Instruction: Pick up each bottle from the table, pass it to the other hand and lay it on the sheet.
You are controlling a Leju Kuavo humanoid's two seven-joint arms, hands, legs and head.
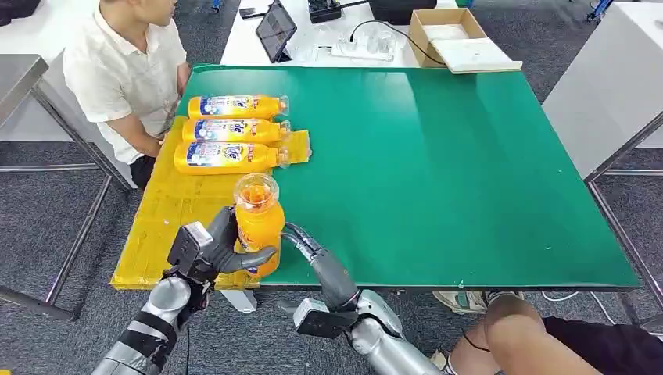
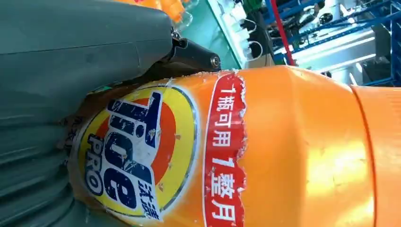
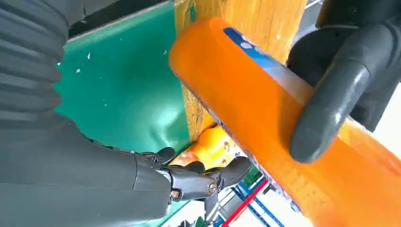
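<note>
Over the sheet's near edge, head view: my left hand [image 1: 209, 248] grips an orange bottle [image 1: 258, 221] upright, cap end toward the camera, fingers wrapped round its lower body.
Right hand, head view: my right hand [image 1: 306, 244] sits just right of the held bottle with its fingertips at the bottle's side; I cannot tell from here whether they touch.
Beyond my left hand, head view: three bottles [image 1: 234, 130] lie side by side on the yellow sheet [image 1: 168, 211], caps toward my right, well apart from the held one.
Table, head view: the sheet lies on the left part of the green table [image 1: 446, 172]; a person in a white shirt [image 1: 125, 66] sits past the sheet, and a bare knee [image 1: 520, 332] shows near my right arm.
Left wrist view: the held bottle [image 2: 265, 146] lies tight against my left hand [image 2: 71, 71], its round blue and yellow label [image 2: 137, 151] facing the camera.
Right wrist view: my right hand [image 3: 189, 177] has its fingers spread and holds nothing; the bottle [image 3: 255, 113] is just beyond the fingertips, apart from them.
Left hand, right wrist view: a grey thumb of my left hand [image 3: 331, 104] lies across the bottle's body.
</note>
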